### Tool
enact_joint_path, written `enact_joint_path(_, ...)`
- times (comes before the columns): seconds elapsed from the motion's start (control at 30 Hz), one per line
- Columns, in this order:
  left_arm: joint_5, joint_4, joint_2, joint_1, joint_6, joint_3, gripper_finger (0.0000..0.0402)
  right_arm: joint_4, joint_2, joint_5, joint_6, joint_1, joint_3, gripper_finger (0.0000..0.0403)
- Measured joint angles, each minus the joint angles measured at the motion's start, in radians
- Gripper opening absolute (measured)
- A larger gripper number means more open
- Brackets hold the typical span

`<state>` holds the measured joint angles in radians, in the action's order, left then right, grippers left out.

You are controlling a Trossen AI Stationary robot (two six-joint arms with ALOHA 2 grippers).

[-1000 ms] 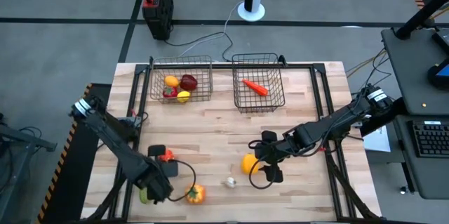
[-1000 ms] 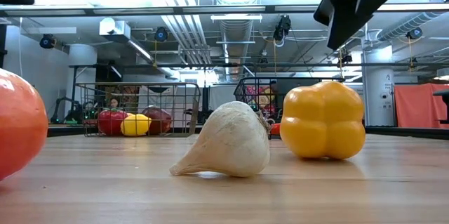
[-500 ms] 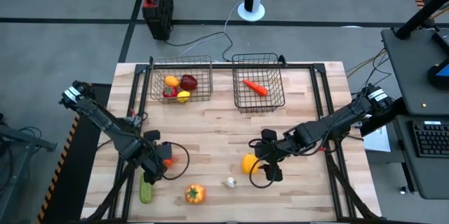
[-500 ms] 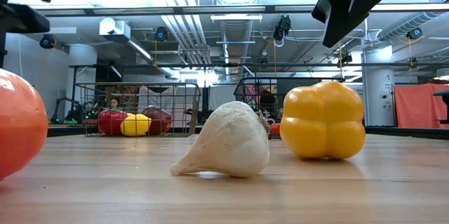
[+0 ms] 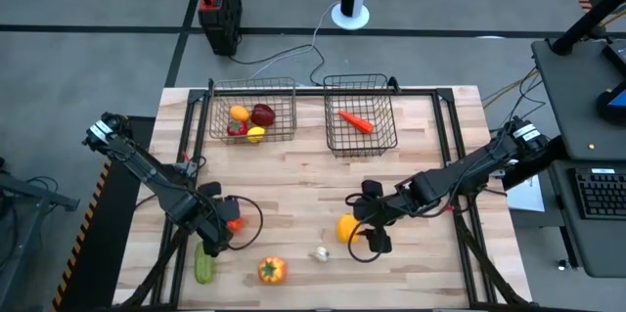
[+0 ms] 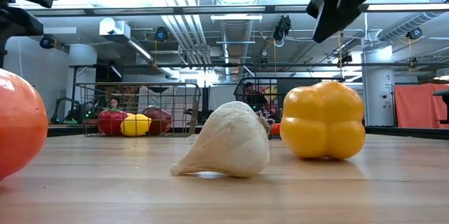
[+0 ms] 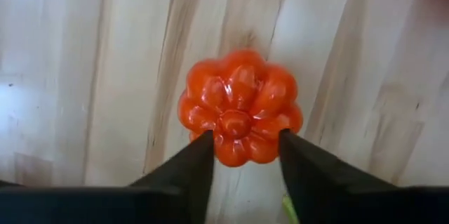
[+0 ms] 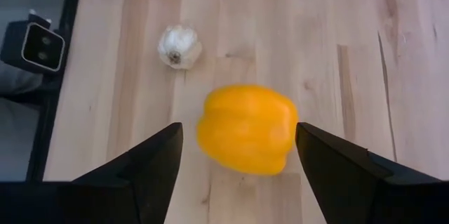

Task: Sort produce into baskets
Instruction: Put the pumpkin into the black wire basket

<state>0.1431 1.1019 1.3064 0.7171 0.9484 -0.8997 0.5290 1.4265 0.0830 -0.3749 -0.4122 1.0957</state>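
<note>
A red tomato (image 7: 238, 108) lies on the wooden table near its left edge. My left gripper (image 7: 245, 143) points down over the tomato (image 5: 233, 222), open, with one fingertip at each side of it. My right gripper (image 8: 238, 133) hangs open above a yellow pepper (image 8: 245, 129), well clear of it in the low view (image 6: 323, 120). A white garlic (image 5: 320, 253), an orange pepper (image 5: 272, 271) and a green cucumber (image 5: 202, 265) lie near the front edge. The left basket (image 5: 284, 136) holds several fruits. The right basket (image 5: 381, 146) holds a carrot (image 5: 354, 121). My left gripper comes at the tomato from above, pointing down, with its fingertips (image 7: 203, 147) over the tomato's two sides. Whether they touch it I cannot tell. The tomato rests on the table.
Both wire baskets stand side by side at the table's far edge. A dark frame rail (image 5: 452, 146) runs along the table's right side. Bare wood lies between the baskets and the loose produce.
My left gripper has gone from over the cucumber at the near edge toward the far edge and now stands over the tomato; the cucumber shows uncovered. My right gripper has barely moved above the yellow pepper. No produce has moved.
</note>
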Motion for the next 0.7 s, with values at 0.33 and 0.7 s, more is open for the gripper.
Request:
enact_joint_path(0.33, 0.016, -0.058, 0.000, 0.007, 0.067, 0.048, 0.0277, -0.117, 0.015, 0.000, 0.031, 0.000, -0.028, 0.0282)
enact_joint_path(0.7, 0.032, -0.115, 0.000, 0.008, 0.067, 0.079, 0.0300, -0.123, 0.021, -0.001, 0.034, 0.000, -0.032, 0.0284)
